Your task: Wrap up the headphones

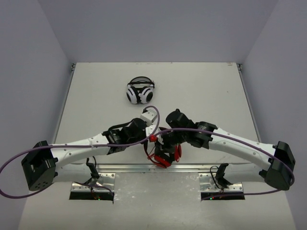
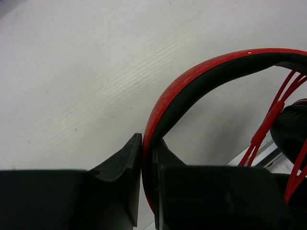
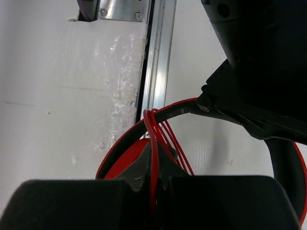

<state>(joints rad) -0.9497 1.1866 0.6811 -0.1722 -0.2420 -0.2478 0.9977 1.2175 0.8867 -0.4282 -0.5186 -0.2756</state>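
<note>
The red headphones [image 1: 163, 152] hang between my two arms near the table's front edge. My left gripper [image 2: 147, 158] is shut on their red and black headband [image 2: 192, 79], which arcs up to the right. My right gripper [image 3: 153, 163] is shut on the thin red cable [image 3: 153, 143]. Several turns of cable [image 3: 165, 132] loop over the headband [image 3: 124, 141] just ahead of its fingers. A red ear cup [image 3: 125, 165] shows behind the right fingers. Cable strands [image 2: 268, 124] and a black ear pad [image 2: 292, 129] show in the left wrist view.
White-and-black headphones [image 1: 140, 91] lie at the back middle of the table. A metal rail [image 1: 129, 167] runs along the table's front edge, also in the right wrist view [image 3: 156, 62]. A purple cable [image 1: 96, 144] arcs over both arms. The left arm's body [image 3: 259, 62] is close above the right gripper.
</note>
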